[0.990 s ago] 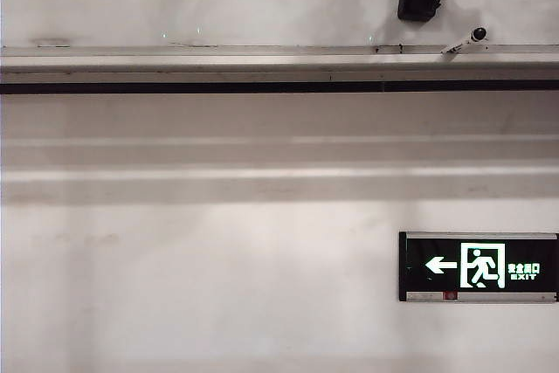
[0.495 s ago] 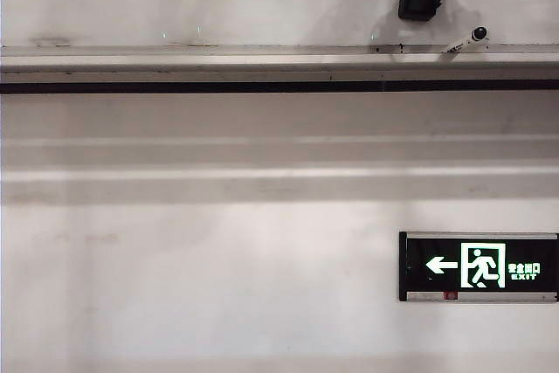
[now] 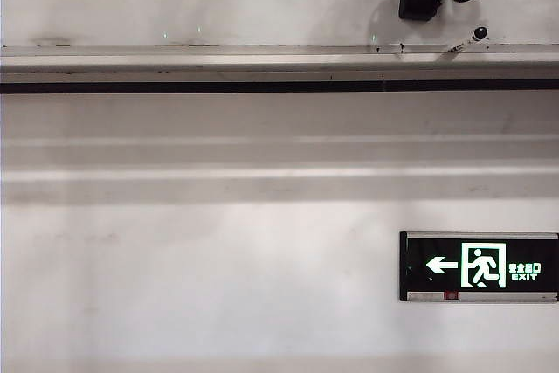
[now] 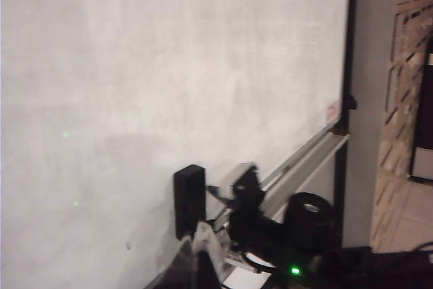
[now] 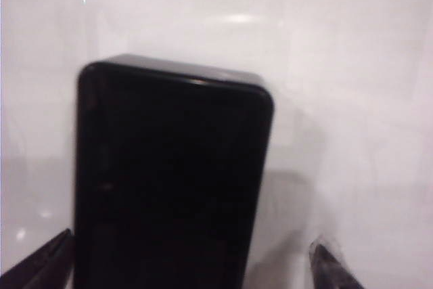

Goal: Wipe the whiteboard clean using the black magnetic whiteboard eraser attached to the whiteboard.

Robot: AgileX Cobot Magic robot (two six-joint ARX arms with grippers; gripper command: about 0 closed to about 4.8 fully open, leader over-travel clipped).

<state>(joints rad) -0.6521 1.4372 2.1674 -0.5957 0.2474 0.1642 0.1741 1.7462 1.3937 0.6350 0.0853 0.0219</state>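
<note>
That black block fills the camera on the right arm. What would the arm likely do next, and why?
Probably ease forward a little, then close. The right tool is open, with one fingertip on each side of the eraser, which sits on the whiteboard, not yet gripped. The left tool plays no part.

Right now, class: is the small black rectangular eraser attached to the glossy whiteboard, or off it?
Attached: the eraser sits flat on the whiteboard, between the right gripper's open fingertips.
</note>
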